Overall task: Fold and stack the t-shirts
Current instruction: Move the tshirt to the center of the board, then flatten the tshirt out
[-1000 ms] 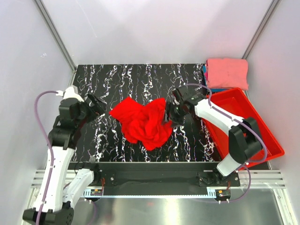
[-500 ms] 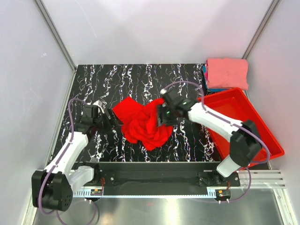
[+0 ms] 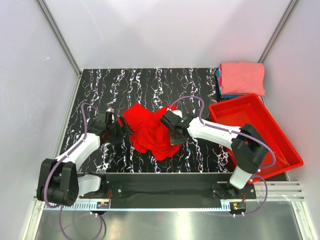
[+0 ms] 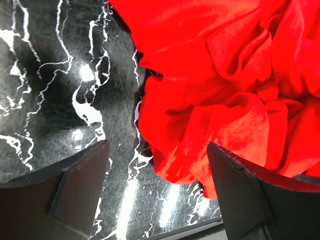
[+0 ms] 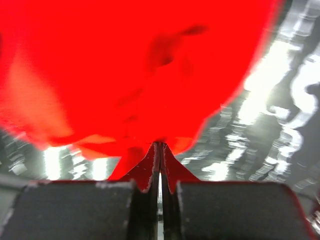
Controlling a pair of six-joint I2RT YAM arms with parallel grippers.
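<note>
A bright red t-shirt [image 3: 150, 132] lies crumpled in the middle of the black marbled table [image 3: 150, 85]. My left gripper [image 3: 120, 130] is low at its left edge, open. In the left wrist view a fold of the red t-shirt [image 4: 225, 75] hangs between the spread fingers of the left gripper [image 4: 157, 150]. My right gripper [image 3: 170, 135] rests on the shirt's right side. In the right wrist view the right gripper [image 5: 160, 146] is shut, pinching the red t-shirt [image 5: 125, 65] at its tips. A folded salmon-pink t-shirt [image 3: 242, 77] tops blue t-shirts [image 3: 220, 84] at the back right.
A rigid red bin [image 3: 272, 135] stands at the right, beside the right arm's elbow. The folded stack sits just behind it. Metal frame posts and white walls close in the table on three sides.
The left arm dropped and reached right to the shirt's left edge. The right gripper moved down onto the shirt and closed on it.
</note>
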